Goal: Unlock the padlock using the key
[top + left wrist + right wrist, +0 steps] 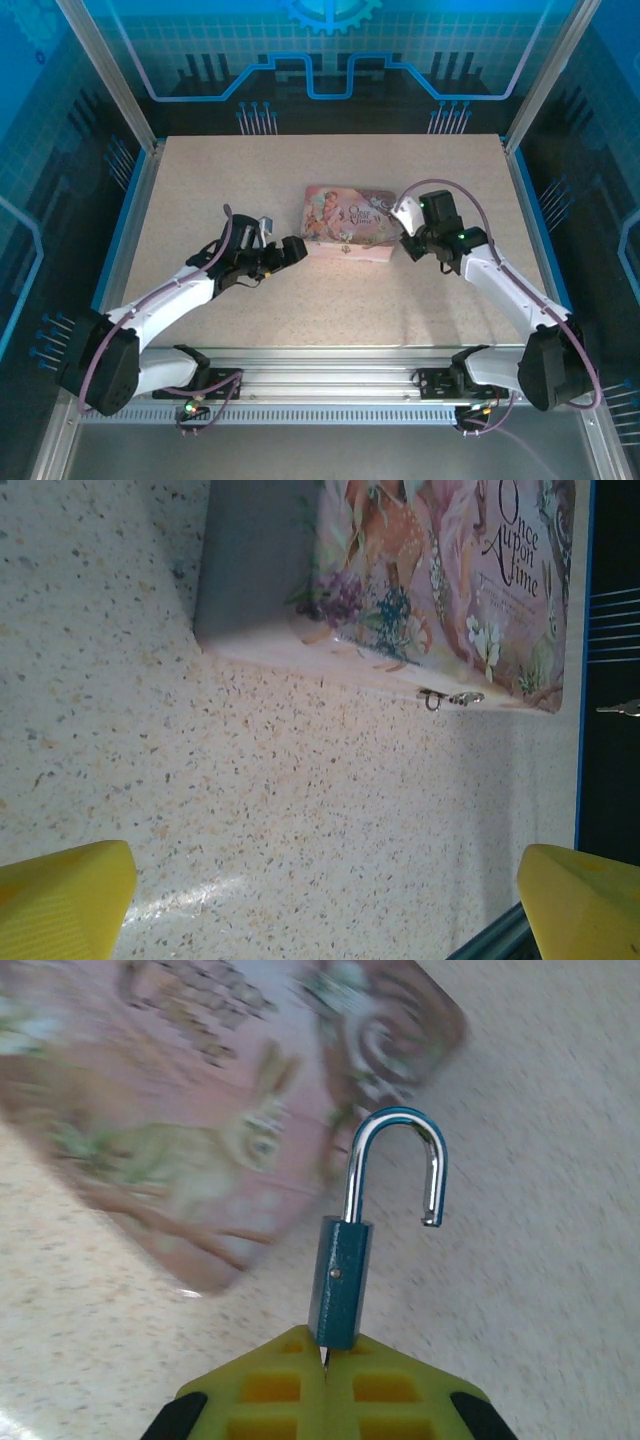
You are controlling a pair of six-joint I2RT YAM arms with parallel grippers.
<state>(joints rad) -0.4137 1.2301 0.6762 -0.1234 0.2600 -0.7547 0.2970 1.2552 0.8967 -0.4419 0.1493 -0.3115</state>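
Enclosing the speckled beige table (250, 300), blue walls (330, 50) ring the padlock (340, 1282).

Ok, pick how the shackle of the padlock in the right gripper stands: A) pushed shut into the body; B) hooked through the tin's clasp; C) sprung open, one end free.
C: the right gripper is shut on the padlock, and the shackle has its short end hanging free of the blue body.

top: high, looking down, wide | wrists: low, close | all 3 share: tin (348, 222)
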